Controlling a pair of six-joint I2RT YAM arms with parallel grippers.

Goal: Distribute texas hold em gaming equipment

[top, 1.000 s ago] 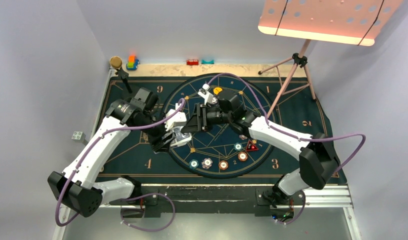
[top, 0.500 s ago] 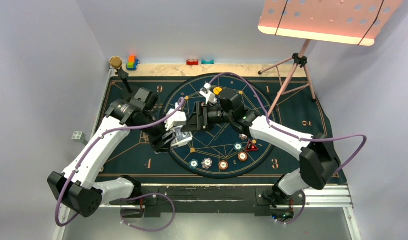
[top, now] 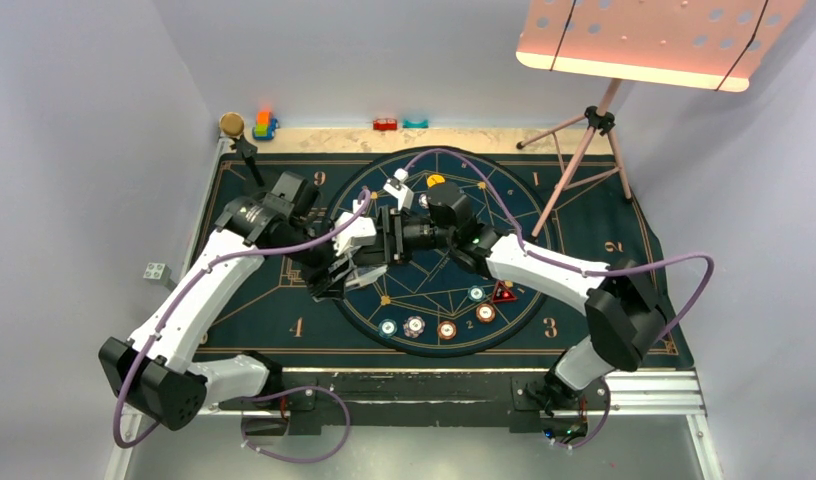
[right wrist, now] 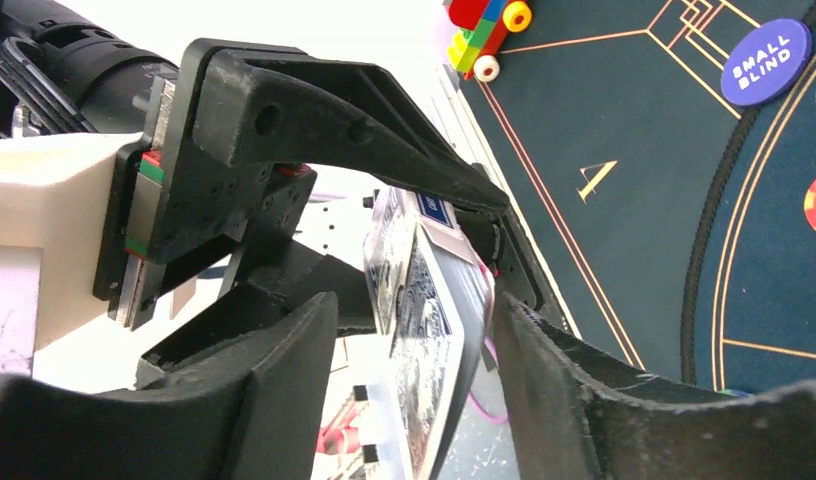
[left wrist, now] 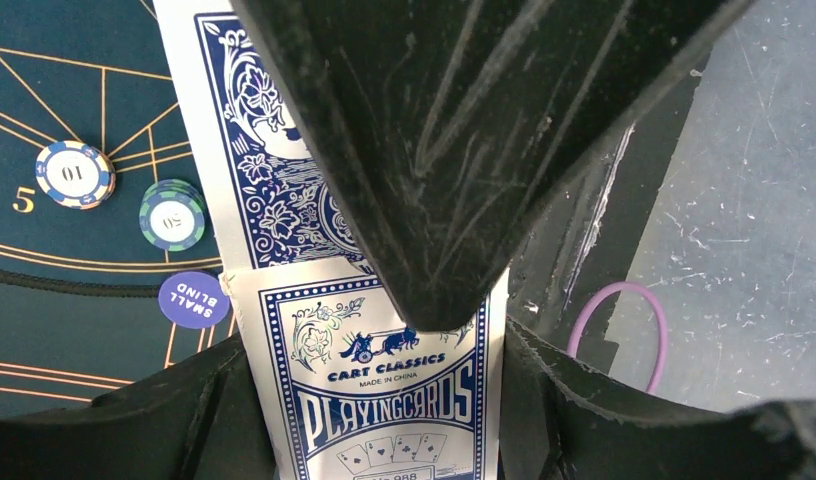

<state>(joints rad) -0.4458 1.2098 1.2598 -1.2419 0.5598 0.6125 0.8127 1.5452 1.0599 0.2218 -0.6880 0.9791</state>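
Above the mat (top: 274, 300), left of centre, the left tool (top: 342, 280) clamps a blue-backed card pack (left wrist: 384, 400) lengthwise along its fingers (left wrist: 434, 150), its free end between the parted jaws of the right tool (top: 376, 245), chips (top: 446, 329) well apart.

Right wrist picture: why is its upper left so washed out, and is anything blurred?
Right wrist view: the upper left is overexposed to near white, and the near black fingers look soft, while the round purple small-blind disc stays sharp. Left wrist view: the print on the blue-and-white playing-card pack is crisp.
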